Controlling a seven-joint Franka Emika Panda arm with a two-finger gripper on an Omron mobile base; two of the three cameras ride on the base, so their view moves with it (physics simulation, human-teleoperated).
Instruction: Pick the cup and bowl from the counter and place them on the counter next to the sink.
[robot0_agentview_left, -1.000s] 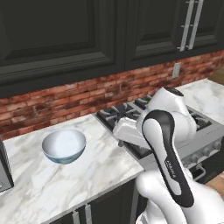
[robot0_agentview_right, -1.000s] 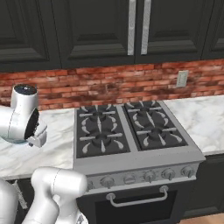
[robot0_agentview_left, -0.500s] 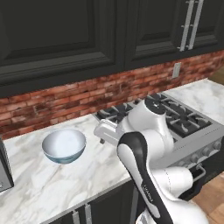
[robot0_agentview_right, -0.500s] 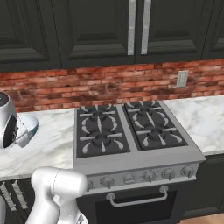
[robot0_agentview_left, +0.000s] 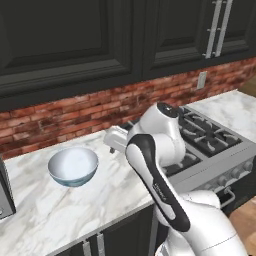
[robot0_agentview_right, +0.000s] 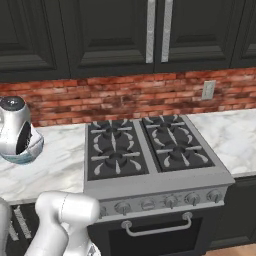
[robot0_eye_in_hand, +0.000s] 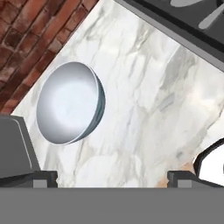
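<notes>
In the left base view we see the bowl (robot0_agentview_left: 73, 166) upright on the marble counter (robot0_agentview_left: 60, 210), about midway between its front edge and the brick wall, left of the gas stove (robot0_agentview_left: 210, 140); our arm's wrist hangs just right of it, and the risk we see is that the bulky forearm sweeps low and knocks the bowl toward the front edge. In the right base view the bowl's rim (robot0_agentview_right: 22, 156) peeks from behind the white wrist near the left edge, so the hand hides our target from this side and a misjudged descent could land on the rim. In the hand view the gripper (robot0_eye_in_hand: 112, 177) has its jaws spread wide and empty; the bowl (robot0_eye_in_hand: 70, 103) lies off-centre, so closing here would miss or tip it.
</notes>
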